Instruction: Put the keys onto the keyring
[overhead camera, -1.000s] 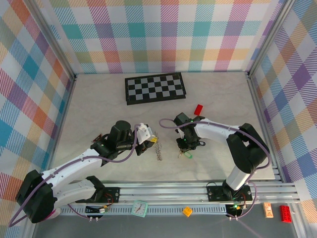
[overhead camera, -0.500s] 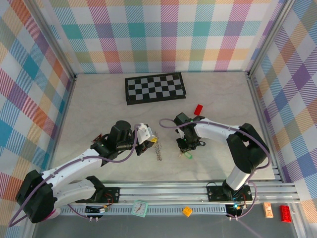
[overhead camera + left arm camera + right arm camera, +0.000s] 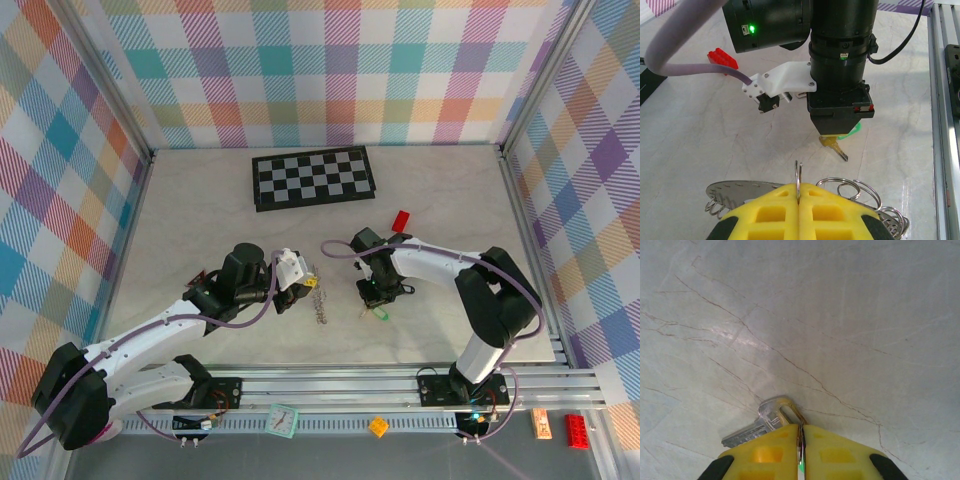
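- Near the chequered board [image 3: 314, 177], on its side toward my bases and well apart from it, both my grippers sit over the pale desk [image 3: 200, 200], only the right one low.
- My left gripper [image 3: 799, 192] has its yellow jaws closed on one thin wire loop of the keyring [image 3: 735, 190]. The flat grey plate and its other loops spread to either side of the jaws.
- My right gripper [image 3: 801, 432] is below the board's right end. Its jaws are closing on the thin metal ring that joins a metal-headed key to a green tag.
- That key's silver blade juts out close to the desk; I cannot tell if it touches.
- Key and keyring are near each other but apart.
- A small red block [image 3: 401, 221] lies between the board and my right gripper.
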Robot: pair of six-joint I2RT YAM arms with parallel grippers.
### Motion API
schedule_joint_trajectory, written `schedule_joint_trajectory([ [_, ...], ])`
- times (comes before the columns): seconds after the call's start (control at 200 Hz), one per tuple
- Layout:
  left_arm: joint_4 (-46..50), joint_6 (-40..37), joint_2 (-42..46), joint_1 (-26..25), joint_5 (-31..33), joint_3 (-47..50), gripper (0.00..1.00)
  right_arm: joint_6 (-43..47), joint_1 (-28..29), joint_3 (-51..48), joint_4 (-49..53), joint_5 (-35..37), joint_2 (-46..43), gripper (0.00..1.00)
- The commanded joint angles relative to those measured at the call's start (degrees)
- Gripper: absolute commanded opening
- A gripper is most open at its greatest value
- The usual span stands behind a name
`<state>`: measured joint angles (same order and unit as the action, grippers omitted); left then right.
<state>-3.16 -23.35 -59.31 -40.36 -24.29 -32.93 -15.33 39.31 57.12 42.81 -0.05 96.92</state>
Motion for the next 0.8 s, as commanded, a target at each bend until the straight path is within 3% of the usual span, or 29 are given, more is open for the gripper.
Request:
schedule_joint_trajectory([
  [0.0,-1.86,0.34,0.36,0.19,-0.31,-1.70,0.00,0.98,-0.37,1.24,1.45,-0.46,0.49,0.08],
  [0.1,-1.90,0.36,0.46,0.21,-0.23,-1.70,0.00,0.96,-0.38,1.24,1.48,-0.34,-0.14,0.00],
  [0.45,-1.78,1.28,1.37,0.19,0.29,-1.76,0.00,5.10,-0.09,0.46,-1.81,-2.55,-13.09,0.00],
  [0.575,-1.82,1.97,1.50,0.19,0.48,-2.35,0.00,10.55,2.09,-1.72,-7.19,-3.19,-20.45,0.00],
  [0.795,-1.24,3.40,1.43,0.19,0.82,-2.93,0.00,19.49,2.52,-8.12,-20.92,-11.59,-31.51,0.00],
])
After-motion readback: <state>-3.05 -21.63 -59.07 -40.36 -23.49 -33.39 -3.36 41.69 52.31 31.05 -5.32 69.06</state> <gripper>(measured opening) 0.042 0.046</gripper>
